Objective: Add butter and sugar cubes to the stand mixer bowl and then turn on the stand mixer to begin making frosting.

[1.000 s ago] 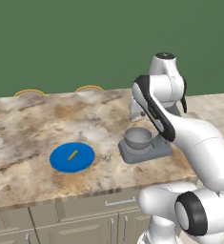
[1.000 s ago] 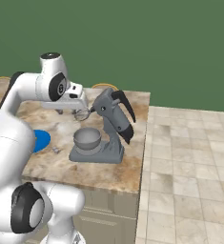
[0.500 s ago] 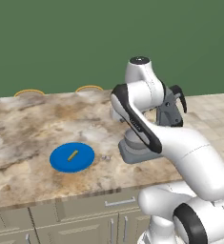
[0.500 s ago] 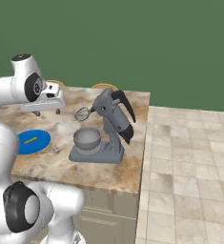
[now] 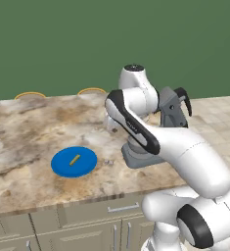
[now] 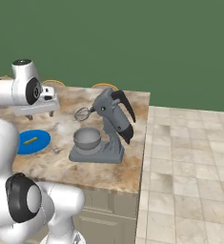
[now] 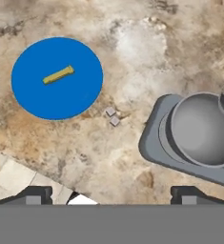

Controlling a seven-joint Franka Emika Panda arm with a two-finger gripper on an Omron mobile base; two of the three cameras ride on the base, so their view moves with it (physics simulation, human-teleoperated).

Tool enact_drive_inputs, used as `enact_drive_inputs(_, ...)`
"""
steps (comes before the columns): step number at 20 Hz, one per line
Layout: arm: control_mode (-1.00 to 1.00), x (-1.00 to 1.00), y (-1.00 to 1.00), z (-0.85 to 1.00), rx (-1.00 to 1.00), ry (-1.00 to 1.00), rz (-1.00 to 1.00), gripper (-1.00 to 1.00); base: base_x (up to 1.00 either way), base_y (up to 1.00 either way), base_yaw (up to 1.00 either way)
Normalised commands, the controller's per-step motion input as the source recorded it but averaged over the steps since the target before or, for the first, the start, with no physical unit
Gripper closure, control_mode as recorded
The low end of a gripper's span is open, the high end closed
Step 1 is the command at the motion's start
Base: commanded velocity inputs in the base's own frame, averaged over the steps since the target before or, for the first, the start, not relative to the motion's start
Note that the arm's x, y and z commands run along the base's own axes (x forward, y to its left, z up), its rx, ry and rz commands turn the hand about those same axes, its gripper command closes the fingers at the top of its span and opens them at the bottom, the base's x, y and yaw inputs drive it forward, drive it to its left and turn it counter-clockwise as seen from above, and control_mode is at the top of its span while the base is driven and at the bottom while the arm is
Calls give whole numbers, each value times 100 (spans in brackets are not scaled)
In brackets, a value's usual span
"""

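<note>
A mottled tan stone counter [image 5: 33, 122] runs in front of a flat dark green wall [image 5: 62, 44], with pale cabinet fronts [image 5: 77, 220] below it and a beige tiled floor [image 6: 189, 162] off to the right. The gripper [image 7: 112, 195] hangs above the counter with nothing between its fingers; in the hand view its 2 dark fingertips [image 7: 33, 194] stand spread wide apart at the bottom edge, and in the right base view the hand [image 6: 37, 104] sits over the counter's back part, above and behind the plate. Below it in the hand view lie the 2 sugar cubes [image 7: 112, 116], tiny grey cubes touching or nearly touching each other, on bare stone between the plate and the mixer's base. The blue plate [image 7: 32, 95] lies just beside them, and the butter [image 7: 58, 75], a short yellow stick, rests tilted near its middle. On the other side stands the stand mixer [image 6: 111, 128], grey, on a flat rectangular base, its head tilted back with the wire whisk [image 6: 82, 114] raised clear of the bowl and a black curved lever on top. The stand mixer bowl [image 6: 87, 138] sits on the base, round, grey and smooth inside. At the counter's far edge, 2 yellow-rimmed round shapes [image 5: 31, 95] show in the left base view.
</note>
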Motion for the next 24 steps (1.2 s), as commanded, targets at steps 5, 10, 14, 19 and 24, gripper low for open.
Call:
enact_drive_inputs(5,-100,30,31,-61,0,0,30,-100,0,0,0)
enact_drive_inputs(10,-100,26,21,-39,0,0,14,-100,0,0,0)
enact_drive_inputs(14,-100,25,9,-34,0,0,6,-100,0,0,0)
enact_drive_inputs(19,-100,25,10,-25,0,0,6,-100,0,0,0)
enact_drive_inputs(24,-100,27,11,-6,0,1,2,-100,0,0,0)
